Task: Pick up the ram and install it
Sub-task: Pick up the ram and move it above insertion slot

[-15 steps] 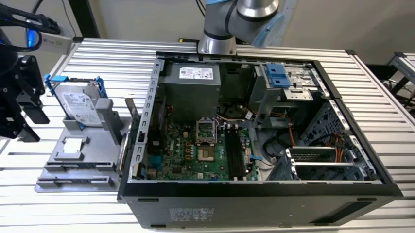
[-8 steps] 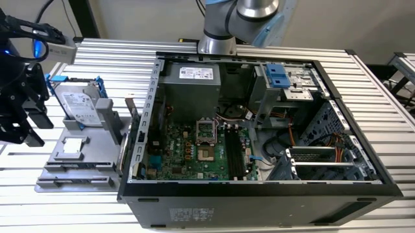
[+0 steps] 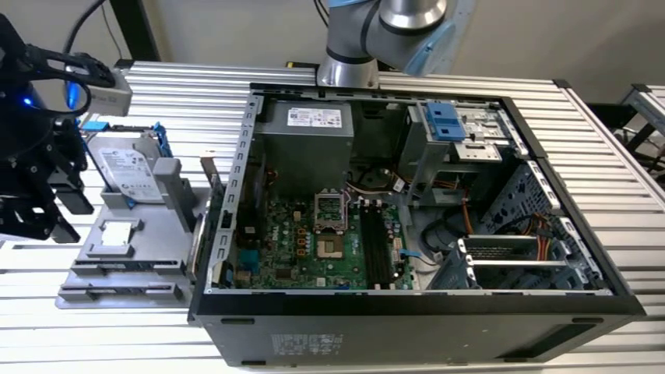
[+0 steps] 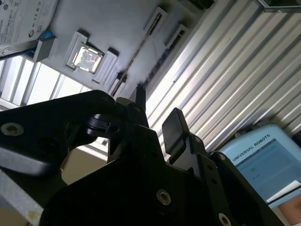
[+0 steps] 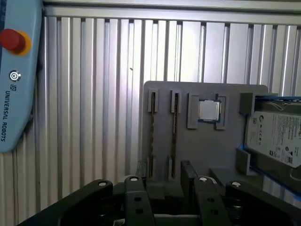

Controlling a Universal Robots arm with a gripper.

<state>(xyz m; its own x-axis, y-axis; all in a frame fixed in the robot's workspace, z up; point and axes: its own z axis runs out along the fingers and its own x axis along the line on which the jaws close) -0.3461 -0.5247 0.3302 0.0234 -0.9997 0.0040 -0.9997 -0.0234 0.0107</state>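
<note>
Ribbed aluminium bench [image 3: 603, 117] runs under everything, and an open computer case [image 3: 416, 327] lies on it with its green motherboard [image 3: 301, 249] facing up. On the exterior view's left of the case sits a grey holder [image 3: 156, 269], carrying a silver hard drive [image 3: 130, 167] in a blue bracket and a small square processor chip [image 3: 117, 234].

The black gripper [image 3: 47, 187] hangs over that holder, well outside the case. In the first wrist view the gripper [image 5: 164, 172] has its jaws apart with nothing between them, and the second wrist view shows the same gap at the gripper [image 4: 157, 110].

The ram [image 5: 152, 132] stands on edge in a narrow slot of the holder [image 5: 207, 155], seen as a thin dark strip (a similar strip seems to fill the slot beside it). It lies just beyond the spread jaws, not touched by them. The second wrist view shows the ram [image 4: 141, 47] edge-on too, beside the processor chip [image 4: 87, 57].
</note>
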